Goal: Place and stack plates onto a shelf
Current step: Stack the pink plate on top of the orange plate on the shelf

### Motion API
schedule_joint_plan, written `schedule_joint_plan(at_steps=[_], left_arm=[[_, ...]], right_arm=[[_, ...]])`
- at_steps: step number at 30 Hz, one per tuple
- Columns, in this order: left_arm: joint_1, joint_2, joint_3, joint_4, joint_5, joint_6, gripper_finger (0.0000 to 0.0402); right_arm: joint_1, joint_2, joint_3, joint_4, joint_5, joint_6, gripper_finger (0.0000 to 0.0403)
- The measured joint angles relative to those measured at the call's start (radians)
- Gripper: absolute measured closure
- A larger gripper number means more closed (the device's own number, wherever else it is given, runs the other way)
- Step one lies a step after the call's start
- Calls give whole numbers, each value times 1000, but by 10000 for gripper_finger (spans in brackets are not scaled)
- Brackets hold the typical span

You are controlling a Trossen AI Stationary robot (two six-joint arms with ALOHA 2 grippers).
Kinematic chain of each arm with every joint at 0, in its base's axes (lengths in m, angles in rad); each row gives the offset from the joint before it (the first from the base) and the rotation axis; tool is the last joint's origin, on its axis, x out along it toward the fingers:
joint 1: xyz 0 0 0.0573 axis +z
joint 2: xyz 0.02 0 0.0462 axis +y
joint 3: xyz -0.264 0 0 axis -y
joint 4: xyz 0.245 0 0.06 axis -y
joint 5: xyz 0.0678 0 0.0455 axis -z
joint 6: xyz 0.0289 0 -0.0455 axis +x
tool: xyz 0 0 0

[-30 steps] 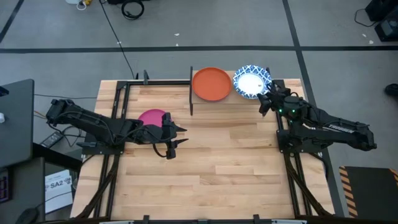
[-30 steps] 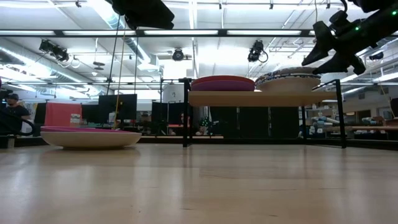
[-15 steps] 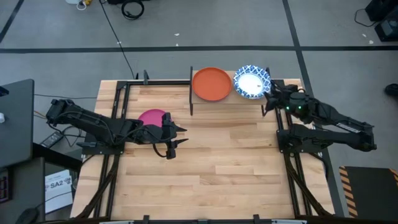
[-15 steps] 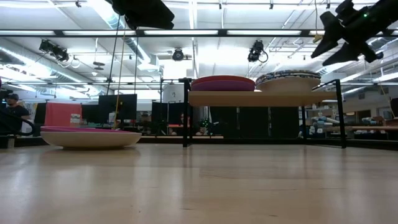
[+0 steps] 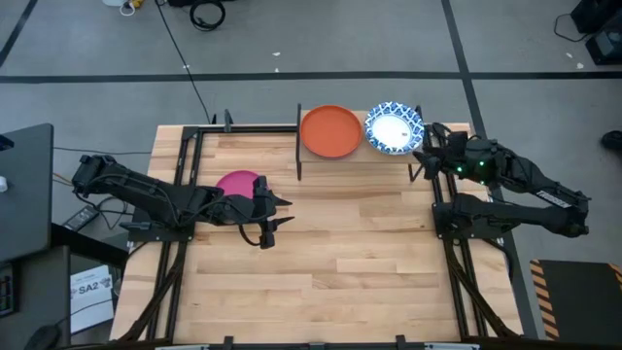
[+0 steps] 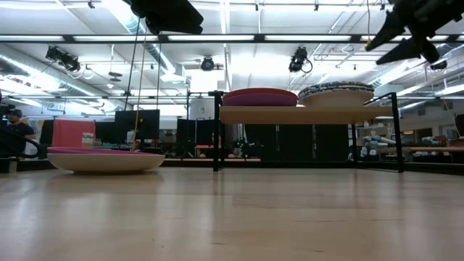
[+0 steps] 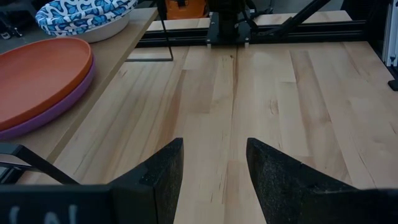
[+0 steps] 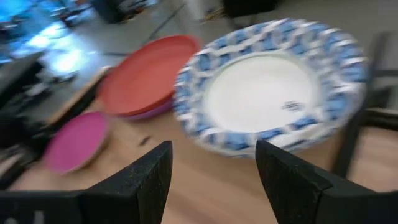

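Observation:
The shelf (image 6: 290, 114) stands at the table's far edge. On it an orange plate (image 5: 330, 131) lies on a purple plate (image 7: 59, 109), and beside them sits a stack of blue-patterned white plates (image 5: 394, 127). A magenta plate (image 5: 240, 183) rests with its cream underside (image 6: 105, 161) on the table at the left. My left gripper (image 5: 279, 212) hovers open just right of the magenta plate, touching nothing. My right gripper (image 5: 424, 156) is open and empty, raised beside the right end of the shelf, above the level of the patterned stack (image 8: 267, 93).
Black metal frame rails (image 5: 457, 262) run along both sides of the table over the arm bases. The middle and near part of the wooden tabletop (image 5: 340, 262) is bare. A dark monitor (image 5: 24, 185) stands beyond the table's left edge.
My right gripper has risen from beside the blue-patterned stack and drawn a little back toward the table's right edge, staying open and empty. The plates and the left arm have kept still.

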Motion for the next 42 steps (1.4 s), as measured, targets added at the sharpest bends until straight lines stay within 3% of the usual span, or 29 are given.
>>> schedule_joint_plan(at_steps=[8, 14, 19, 33, 42], left_arm=[[0, 0, 0, -1, 0, 0, 219], [0, 0, 0, -15, 0, 0, 219], [0, 0, 0, -56, 0, 0, 219], [20, -48, 0, -297, -1, -152, 219], [170, -174, 0, -573, -1, -238, 219]], right_arm=[[2, 44, 2, 81, -230, 60, 167], [18, 144, 1, 169, -328, 64, 167], [99, 255, 1, 310, -395, 64, 167], [406, 577, 1, 606, -413, 64, 167], [495, 793, 0, 785, -412, 53, 167]])
